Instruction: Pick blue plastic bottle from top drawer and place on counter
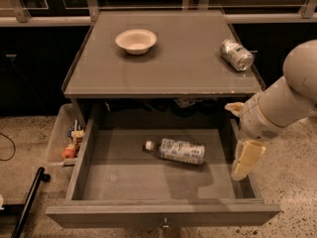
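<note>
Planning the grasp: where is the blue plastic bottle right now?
In the camera view, the blue plastic bottle lies on its side mid-floor of the open top drawer, cap leftward; the gripper hangs right of it over the drawer's right wall.

Bowl (136, 40), metal can (236, 54) & plastic bin (60, 129) w/ clutter.

Rounded off-white arm (285, 105) with cream pincer (240, 142) at right wall of the top drawer (124, 170).

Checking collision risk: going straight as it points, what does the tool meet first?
Probably the right wall or floor of the top drawer: the tool points down at its right end, clear of the blue plastic bottle. Depth unclear.
</note>
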Robot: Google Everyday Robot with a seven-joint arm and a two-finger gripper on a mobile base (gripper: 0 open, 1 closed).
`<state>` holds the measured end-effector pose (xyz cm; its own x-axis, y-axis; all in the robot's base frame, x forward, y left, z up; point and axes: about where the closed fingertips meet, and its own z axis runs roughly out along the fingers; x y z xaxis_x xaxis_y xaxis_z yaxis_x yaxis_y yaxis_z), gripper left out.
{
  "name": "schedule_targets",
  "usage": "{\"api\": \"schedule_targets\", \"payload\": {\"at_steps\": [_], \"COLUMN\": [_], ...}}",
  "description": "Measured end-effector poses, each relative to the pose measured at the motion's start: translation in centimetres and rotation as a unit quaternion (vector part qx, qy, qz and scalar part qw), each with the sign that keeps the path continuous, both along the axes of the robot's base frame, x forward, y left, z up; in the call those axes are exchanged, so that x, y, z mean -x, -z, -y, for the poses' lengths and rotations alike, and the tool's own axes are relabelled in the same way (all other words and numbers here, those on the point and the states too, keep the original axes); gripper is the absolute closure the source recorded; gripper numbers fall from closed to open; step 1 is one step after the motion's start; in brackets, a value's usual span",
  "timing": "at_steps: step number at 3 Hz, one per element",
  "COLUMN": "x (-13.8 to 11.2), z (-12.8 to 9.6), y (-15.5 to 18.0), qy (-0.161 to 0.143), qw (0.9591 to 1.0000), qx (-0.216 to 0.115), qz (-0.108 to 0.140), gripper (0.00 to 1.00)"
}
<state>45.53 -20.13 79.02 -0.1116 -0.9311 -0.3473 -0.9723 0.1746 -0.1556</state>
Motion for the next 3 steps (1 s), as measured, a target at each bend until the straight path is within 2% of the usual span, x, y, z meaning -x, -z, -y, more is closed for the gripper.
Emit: {"api": "schedule_targets", "payload": {"at_steps": [1, 2, 3], "x": [-1.2, -2.6, -2.9], "z": [0.0, -0.6, -0.8], "y": [5.1, 8.6, 9.6], "qy": [0.009, 0.010, 0.009], "qw": [0.9989, 0.9961, 0.9954], "qx": [-0.047, -0.088, -0.095], "qz": [-0.005, 0.000, -0.002], "gripper": [0.00, 0.00, 0.00]}}
